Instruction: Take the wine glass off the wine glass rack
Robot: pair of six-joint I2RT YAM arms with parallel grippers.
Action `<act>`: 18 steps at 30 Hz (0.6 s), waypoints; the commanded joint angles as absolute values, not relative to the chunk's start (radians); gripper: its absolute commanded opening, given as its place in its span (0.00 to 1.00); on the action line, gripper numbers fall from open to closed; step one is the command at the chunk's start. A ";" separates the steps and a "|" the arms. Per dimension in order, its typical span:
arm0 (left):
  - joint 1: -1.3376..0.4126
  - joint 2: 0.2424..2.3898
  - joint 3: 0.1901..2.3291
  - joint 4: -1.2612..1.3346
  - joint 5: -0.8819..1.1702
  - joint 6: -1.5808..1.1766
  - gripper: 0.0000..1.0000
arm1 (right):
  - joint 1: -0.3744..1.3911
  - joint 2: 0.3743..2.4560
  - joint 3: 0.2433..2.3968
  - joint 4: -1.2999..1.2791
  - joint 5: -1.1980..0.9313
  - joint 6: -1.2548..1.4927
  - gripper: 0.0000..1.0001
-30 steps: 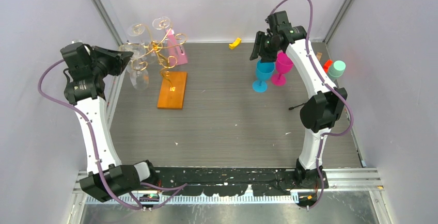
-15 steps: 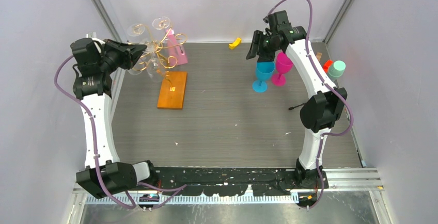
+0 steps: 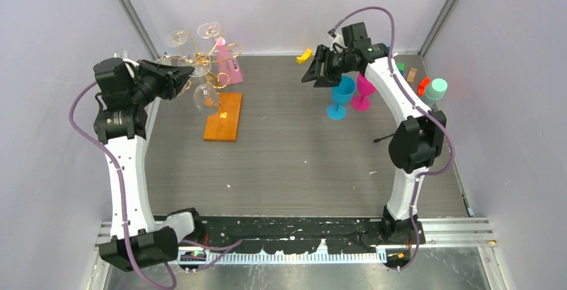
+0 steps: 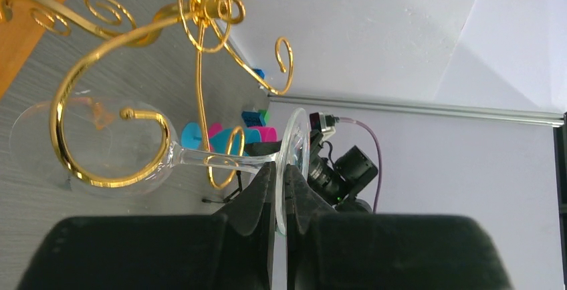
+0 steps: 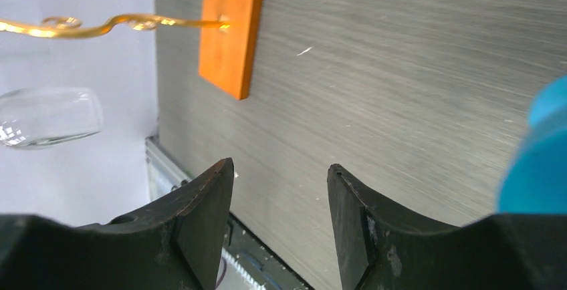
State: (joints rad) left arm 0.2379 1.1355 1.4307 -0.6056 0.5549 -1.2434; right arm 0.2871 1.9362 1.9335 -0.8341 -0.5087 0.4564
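The wine glass rack (image 3: 215, 55) is a tree of curly gold wire on an orange wooden base (image 3: 224, 119). My left gripper (image 3: 183, 76) is shut on the round foot of a clear wine glass (image 3: 205, 96), which lies tilted with its bowl over the base's far end. In the left wrist view the foot (image 4: 294, 144) is pinched between the fingers (image 4: 262, 190), and the stem crosses a small gold loop (image 4: 231, 158). I cannot tell whether glass and wire touch. My right gripper (image 3: 314, 73) stands open and empty above the table.
Two more clear glasses (image 3: 178, 38) hang on the rack's far arms. A blue goblet (image 3: 342, 96) and a pink goblet (image 3: 364, 88) stand under the right arm. A mint cup (image 3: 436, 89) and small blocks lie far right, and a yellow piece (image 3: 305, 55) by the back wall.
My left arm has shifted slightly right with the clear glass, still beside the rack. The right gripper has shifted left off the blue goblet and opened wider.
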 commanded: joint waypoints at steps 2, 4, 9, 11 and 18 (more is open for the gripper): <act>0.205 1.056 1.409 -0.632 0.547 -1.263 0.00 | 0.353 1.847 1.897 -0.663 -0.720 0.488 0.59; 0.182 1.044 1.397 -0.643 0.545 -1.265 0.00 | 0.384 1.835 1.891 -0.657 -0.717 0.477 0.59; 0.097 1.034 1.376 -0.644 0.550 -1.284 0.00 | 0.416 1.781 1.830 -0.585 -0.745 0.513 0.59; 0.057 1.034 1.382 -0.641 0.553 -1.287 0.00 | 0.416 1.745 1.783 -0.526 -0.746 0.538 0.59; -0.074 1.058 1.415 -0.627 0.570 -1.293 0.00 | 0.415 1.612 1.597 -0.346 -0.692 0.574 0.60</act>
State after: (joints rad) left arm -0.0231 1.0557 1.3685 -0.6788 0.5362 -1.2758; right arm 0.4206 1.7000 1.6707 -0.4999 -0.7105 0.5453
